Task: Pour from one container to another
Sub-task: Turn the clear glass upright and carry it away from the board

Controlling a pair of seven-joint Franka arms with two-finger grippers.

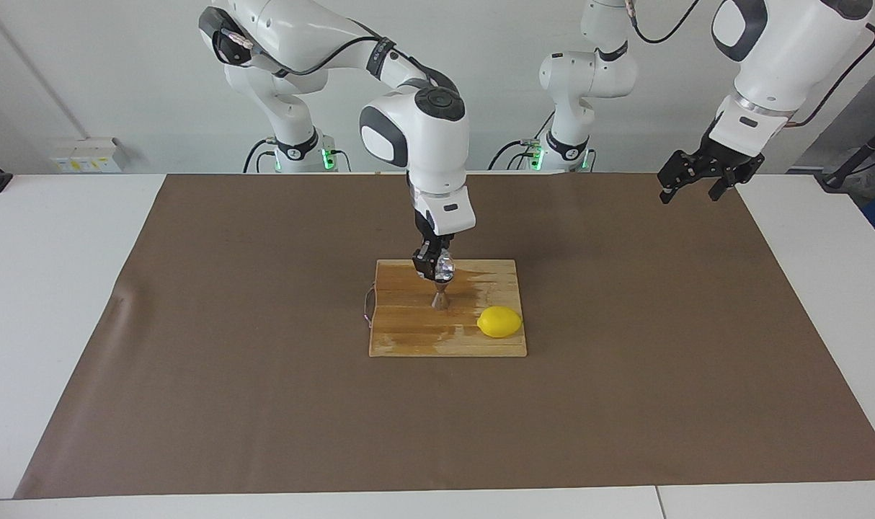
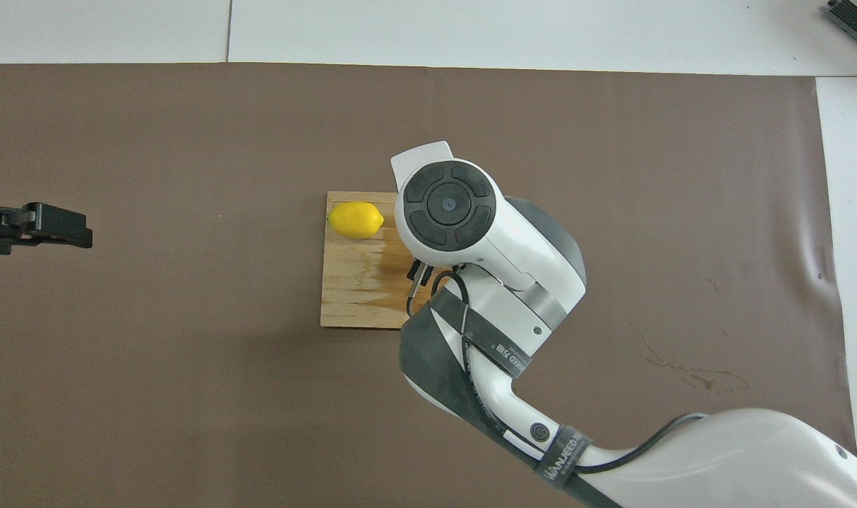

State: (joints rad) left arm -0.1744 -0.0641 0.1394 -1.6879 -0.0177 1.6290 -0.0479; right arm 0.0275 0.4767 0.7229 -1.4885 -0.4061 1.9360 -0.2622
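A white table [image 1: 48, 288] carries a large brown mat [image 1: 264, 396] that covers most of its top. In the middle of the mat lies a wooden cutting board [image 1: 409, 335], with darker wet-looking streaks across its surface. A yellow lemon [image 1: 499, 321] rests on the board at the corner toward the left arm's end of the table and farther from the robots.

The steel jigger [image 1: 441, 295] stands upright on the board, nearer to the robots than the lemon and close to the board's middle. Its upper cone opens straight up; whether anything lies inside it cannot be told. In the overhead view the right arm's wrist hides it completely.

The right arm comes from its base and reaches down over the board. The right gripper [image 1: 433, 265] is clamped on the clear glass cup [image 1: 445, 268], which hangs in the air directly over the jigger's mouth, just above it and not clearly touching it. The cup sits at the side of the gripper toward the left arm's end of the table and looks tipped over on its side. Its contents cannot be made out, and no stream shows between the cup and the jigger.

The left arm waits, raised over the mat's edge at its own end of the table. The left gripper [image 1: 704, 176] hangs there with its fingers spread apart and holds nothing, well apart from the board.
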